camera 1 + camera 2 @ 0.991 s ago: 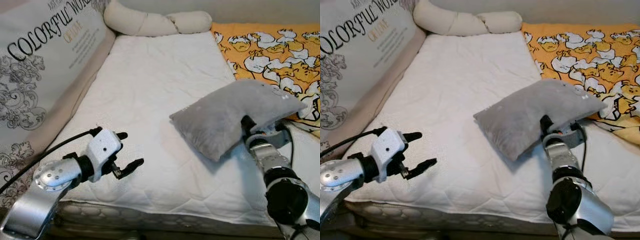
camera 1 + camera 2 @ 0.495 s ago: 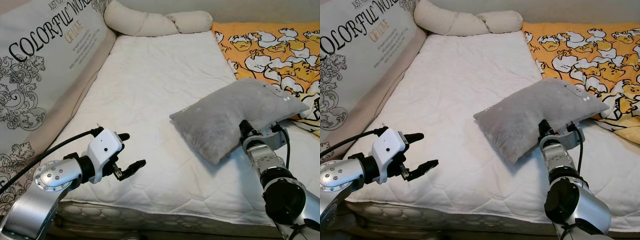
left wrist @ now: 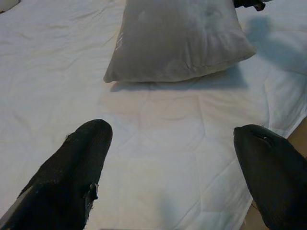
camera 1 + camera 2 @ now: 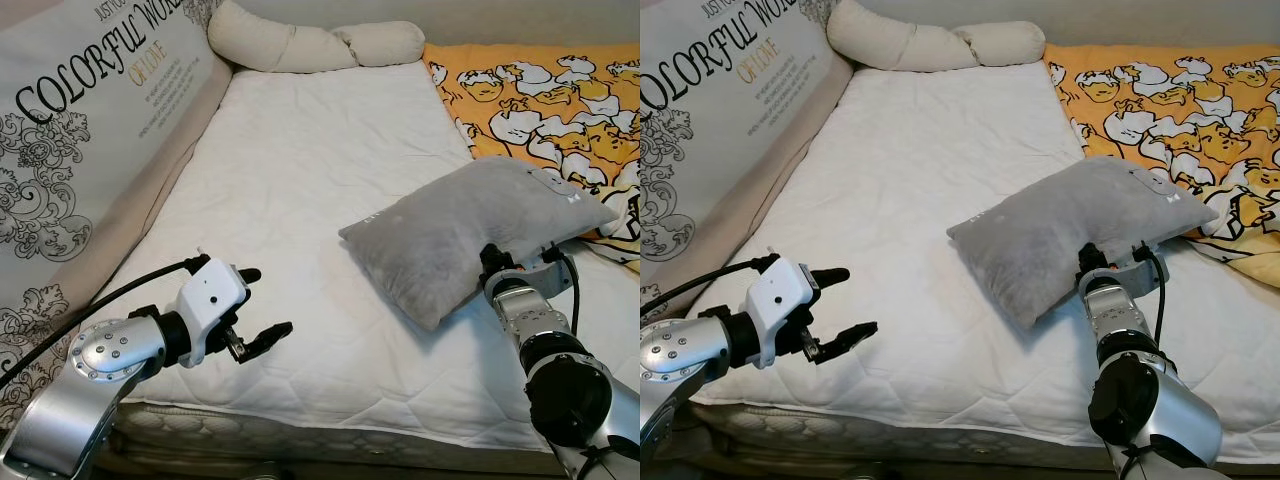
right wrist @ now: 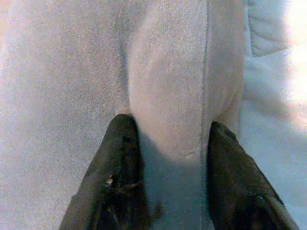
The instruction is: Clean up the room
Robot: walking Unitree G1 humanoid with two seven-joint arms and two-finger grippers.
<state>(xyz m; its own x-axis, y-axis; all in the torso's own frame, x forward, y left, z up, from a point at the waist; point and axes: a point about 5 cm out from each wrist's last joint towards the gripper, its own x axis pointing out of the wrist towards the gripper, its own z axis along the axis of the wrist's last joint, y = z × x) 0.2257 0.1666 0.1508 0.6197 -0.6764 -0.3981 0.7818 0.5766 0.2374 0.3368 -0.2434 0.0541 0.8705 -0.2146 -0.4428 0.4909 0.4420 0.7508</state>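
White quilted mattress (image 4: 300,180) is taking up most of the room, with a cream bolster (image 4: 310,42) lying at its far end and a duck-print yellow blanket (image 4: 545,85) spreading over the right side. Right gripper (image 5: 168,158) is pinching a fold of the grey pillow (image 4: 470,230), which is sitting right of centre, touching the blanket's edge. Left gripper (image 4: 258,305) is hovering over the near left edge, fingers spread wide

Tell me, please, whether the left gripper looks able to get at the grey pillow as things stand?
Probably yes: the left gripper hovers open over bare white mattress, with nothing lying between it and the grey pillow, which the right gripper already pinches.
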